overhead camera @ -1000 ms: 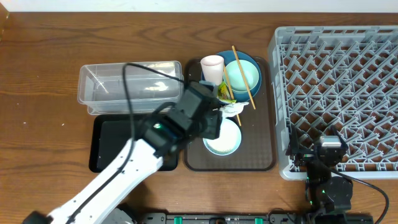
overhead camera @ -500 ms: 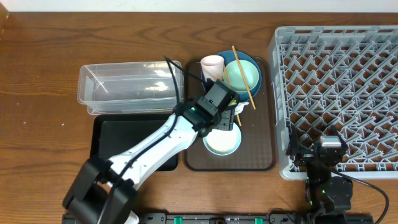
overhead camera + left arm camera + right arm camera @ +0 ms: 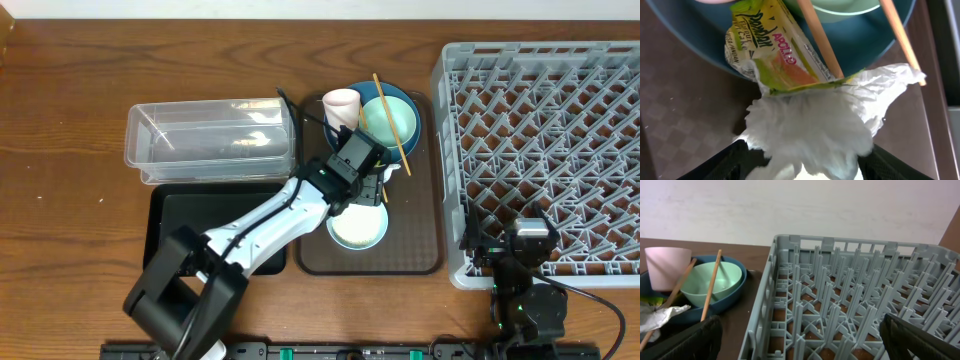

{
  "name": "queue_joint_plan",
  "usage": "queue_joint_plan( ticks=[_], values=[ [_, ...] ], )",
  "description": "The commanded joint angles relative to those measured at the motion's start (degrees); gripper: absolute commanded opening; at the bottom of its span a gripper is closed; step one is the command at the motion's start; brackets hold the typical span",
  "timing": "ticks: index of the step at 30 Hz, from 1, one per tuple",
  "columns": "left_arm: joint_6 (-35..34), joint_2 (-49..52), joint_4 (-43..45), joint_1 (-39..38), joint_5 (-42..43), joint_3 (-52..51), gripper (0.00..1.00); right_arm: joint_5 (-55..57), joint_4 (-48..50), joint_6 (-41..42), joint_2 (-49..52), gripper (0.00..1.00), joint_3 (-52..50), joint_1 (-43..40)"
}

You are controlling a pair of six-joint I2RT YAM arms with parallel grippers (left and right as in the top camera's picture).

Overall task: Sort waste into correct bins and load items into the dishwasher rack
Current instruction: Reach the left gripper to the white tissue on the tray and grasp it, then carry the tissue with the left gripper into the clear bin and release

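Overhead, the left gripper [image 3: 372,183] hangs over the brown tray [image 3: 420,250], at the near rim of the dark blue bowl [image 3: 405,92] in the tray's far half. Left wrist: its jaws stand spread, one either side of the crumpled tissue [image 3: 810,130], which touches the snack wrapper [image 3: 775,55] lying on the bowl's rim; one chopstick [image 3: 820,40] crosses the wrapper. Right wrist: the right gripper [image 3: 800,342] stands released, grasping nothing, facing the dishwasher rack [image 3: 850,295].

A brown serving tray [image 3: 415,232] sits on the wooden table [image 3: 80,80], a white wall [image 3: 790,205] behind.
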Motion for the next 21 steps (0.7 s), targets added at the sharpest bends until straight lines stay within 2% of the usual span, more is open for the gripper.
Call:
queue_joint_plan(
  ticks=[1,9,21],
  values=[
    [-0.26,1.55,0.39,-0.13,-0.5,0.63,0.71,0.57,-0.2,0.76,-0.26,0.99,-0.11,-0.37],
    [-0.24,1.66,0.39,-0.13,-0.52,0.63,0.54,0.57,-0.2,0.76,-0.26,0.99,-0.11,-0.37],
    [-0.26,1.66,0.44,-0.13,-0.55,0.31,0.53,0.57,-0.2,0.74,-0.26,0.99,-0.11,-0.37]
  ],
)
